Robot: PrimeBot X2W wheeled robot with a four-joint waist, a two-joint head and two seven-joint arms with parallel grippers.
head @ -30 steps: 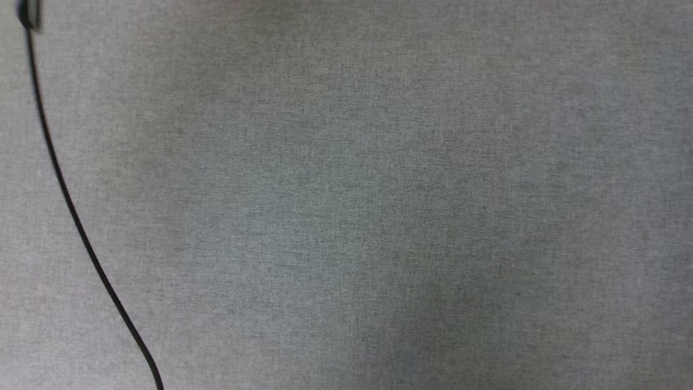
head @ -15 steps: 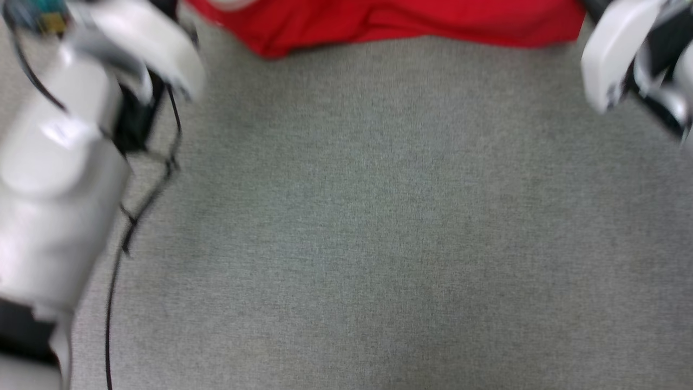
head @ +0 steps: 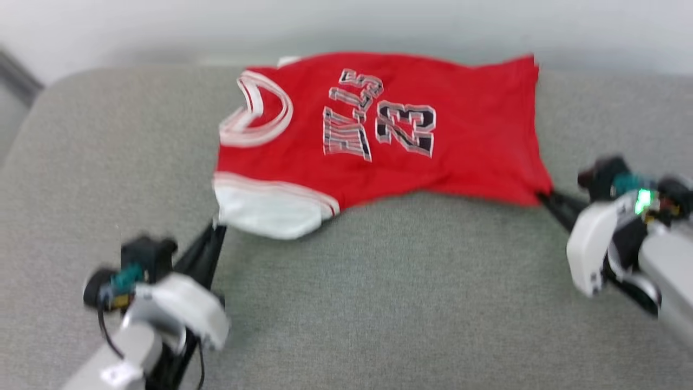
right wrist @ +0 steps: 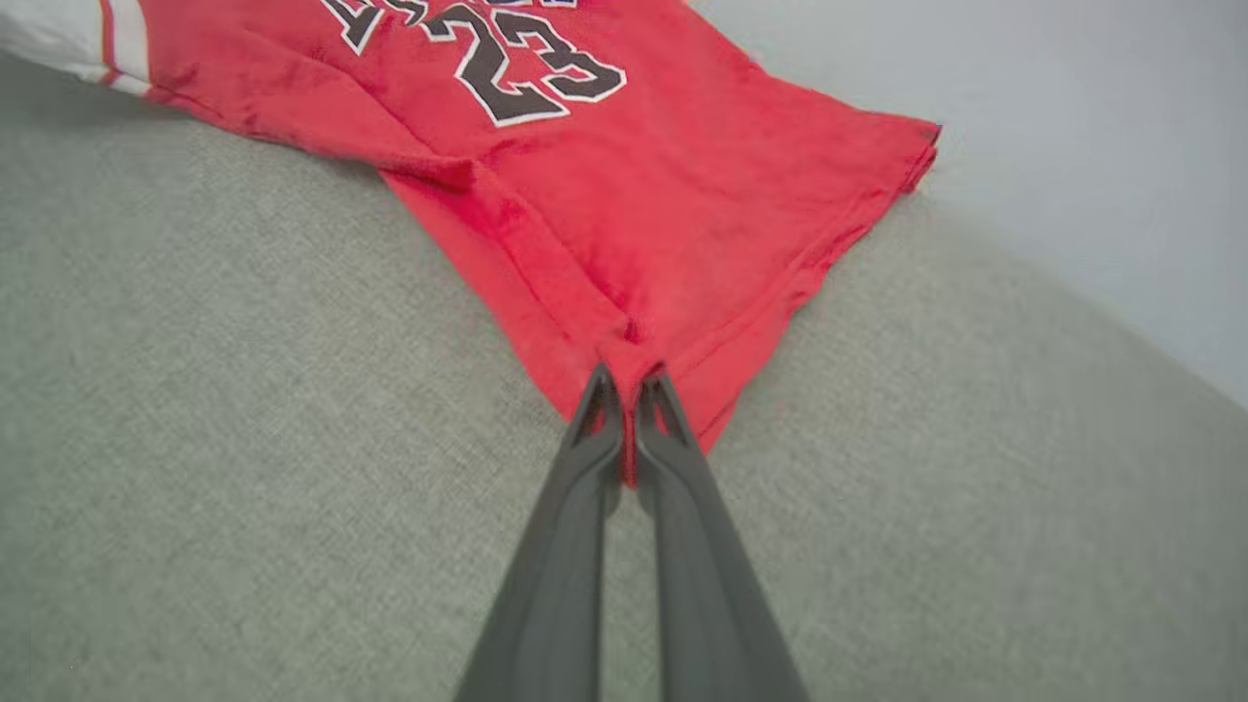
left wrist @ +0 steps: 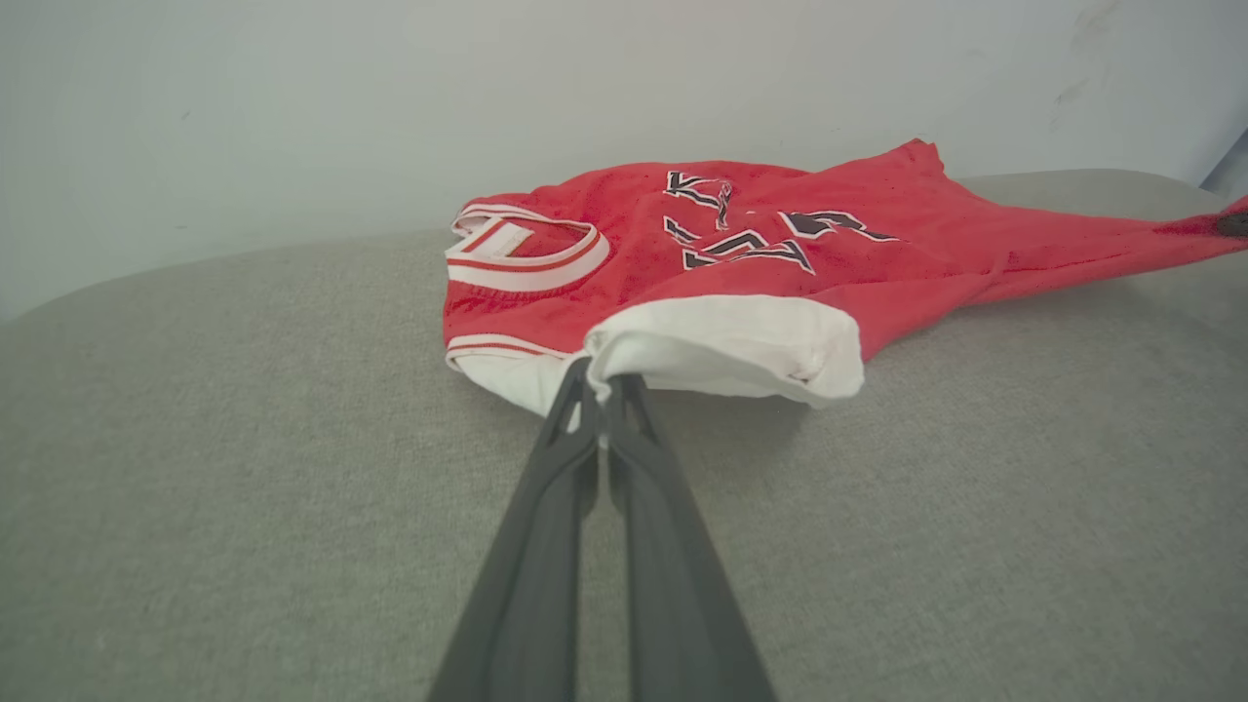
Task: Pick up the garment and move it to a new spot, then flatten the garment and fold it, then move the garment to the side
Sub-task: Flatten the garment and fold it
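The garment (head: 373, 130), a red jersey with white sleeve ends and black-and-white lettering, lies spread on a grey cushioned surface (head: 379, 281), collar toward the left. My left gripper (head: 217, 227) is shut on its white near sleeve (left wrist: 721, 346), pinching the cloth at the fingertips (left wrist: 606, 382). At the other end, my right gripper (head: 541, 196) is shut on the near corner of the red hem (right wrist: 629, 375). The garment (right wrist: 604, 166) stretches between the two grips, its near edge slightly lifted and creased.
A pale wall (head: 346, 21) rises just behind the grey surface, close to the garment's far edge. The surface's rounded corner (head: 38, 103) is at the far left. Open grey fabric stretches in front of the garment.
The head camera has tilted up from bare grey fabric, bringing the whole garment and both grippers into the picture. The garment itself has moved with the grippers.
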